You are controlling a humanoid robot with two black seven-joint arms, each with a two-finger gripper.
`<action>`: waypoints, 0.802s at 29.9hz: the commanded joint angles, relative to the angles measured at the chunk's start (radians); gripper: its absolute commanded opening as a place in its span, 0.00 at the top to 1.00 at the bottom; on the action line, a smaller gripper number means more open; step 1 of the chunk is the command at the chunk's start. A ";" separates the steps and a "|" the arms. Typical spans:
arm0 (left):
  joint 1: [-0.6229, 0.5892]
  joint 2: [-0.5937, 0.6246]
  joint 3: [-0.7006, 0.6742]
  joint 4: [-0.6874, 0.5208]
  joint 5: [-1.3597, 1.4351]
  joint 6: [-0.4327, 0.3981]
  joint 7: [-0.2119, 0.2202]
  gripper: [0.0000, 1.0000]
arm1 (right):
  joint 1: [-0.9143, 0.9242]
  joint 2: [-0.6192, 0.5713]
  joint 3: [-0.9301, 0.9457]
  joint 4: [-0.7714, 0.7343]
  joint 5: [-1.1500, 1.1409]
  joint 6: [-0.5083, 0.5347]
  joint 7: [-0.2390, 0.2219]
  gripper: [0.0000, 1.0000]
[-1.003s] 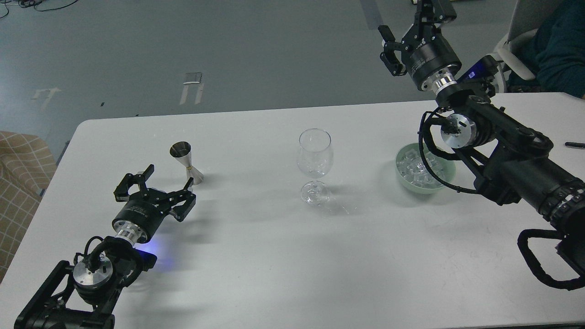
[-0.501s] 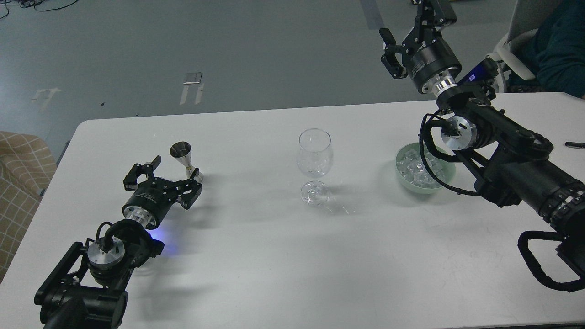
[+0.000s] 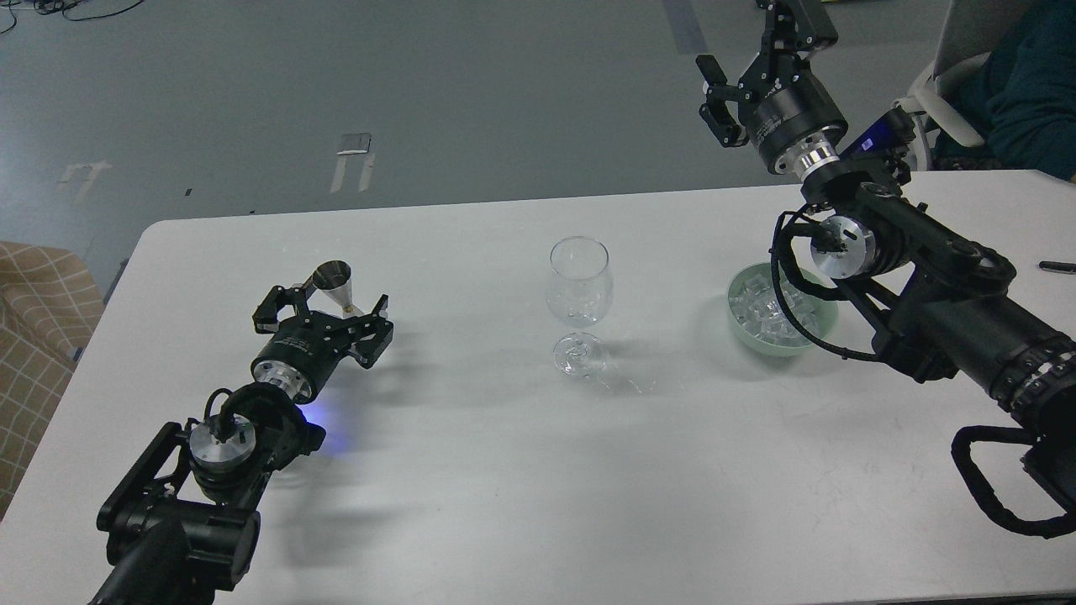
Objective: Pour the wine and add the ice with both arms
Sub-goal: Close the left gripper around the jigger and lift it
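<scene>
A silver double-cone jigger [image 3: 336, 288] stands on the white table [image 3: 504, 470] at the left. My left gripper [image 3: 326, 311] is open, its fingers on either side of the jigger's lower half, which they hide. An empty clear wine glass [image 3: 578, 290] stands at the table's middle. A pale green bowl [image 3: 828, 323] of clear ice cubes [image 3: 761, 309] sits at the right, partly behind my right arm's cable. My right gripper [image 3: 761, 38] is open and empty, raised high beyond the table's far edge. No wine is visible.
A black pen [image 3: 1056, 266] lies at the table's right edge. A seated person [image 3: 1030, 84] and a chair are behind the table at the far right. A checked cushion [image 3: 38, 336] is off the left edge.
My left gripper has moved forward and right until its open fingers flank the jigger. My right gripper has lowered slightly; the glass and bowl have not moved.
</scene>
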 commanded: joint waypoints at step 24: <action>-0.043 -0.015 0.015 0.049 0.041 0.027 -0.030 0.98 | -0.003 -0.003 0.001 0.000 0.000 0.000 0.000 0.00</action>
